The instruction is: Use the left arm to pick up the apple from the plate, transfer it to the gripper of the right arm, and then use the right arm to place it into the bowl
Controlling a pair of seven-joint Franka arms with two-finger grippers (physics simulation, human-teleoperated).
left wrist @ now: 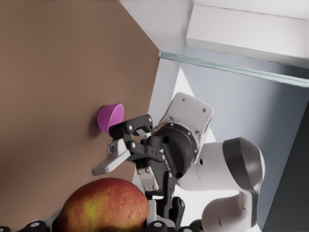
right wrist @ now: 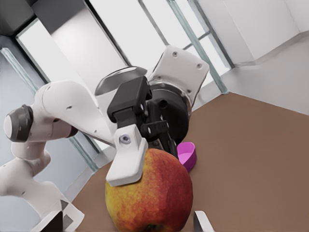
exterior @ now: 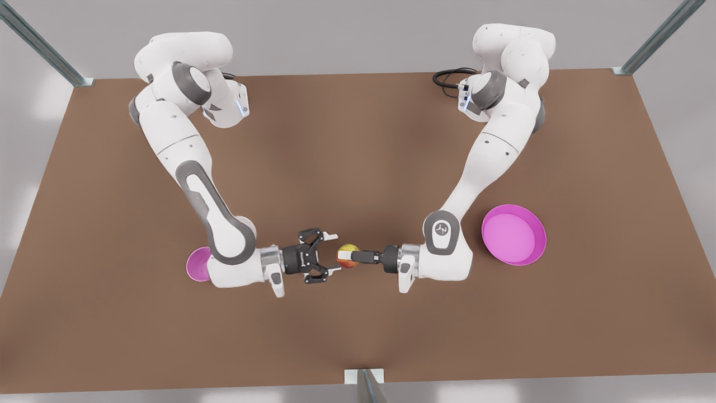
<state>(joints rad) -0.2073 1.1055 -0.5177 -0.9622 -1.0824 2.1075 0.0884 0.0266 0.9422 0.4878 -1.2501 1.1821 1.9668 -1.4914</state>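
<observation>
The apple hangs above the table's front middle, and my left gripper, on the arm at the front view's right, is shut on it. In the right wrist view one of its white finger pads lies across the apple. My right gripper faces it from the front view's left, open, with its fingertips on either side of the apple's near edge. The left wrist view has the apple close up and the bowl beyond. The bowl sits behind the right arm's wrist. The plate lies beside the left arm.
The brown table stretches wide behind both arms. Metal frame posts stand at its front edge and back corners. A black cable loops at the base of the arm on the front view's right.
</observation>
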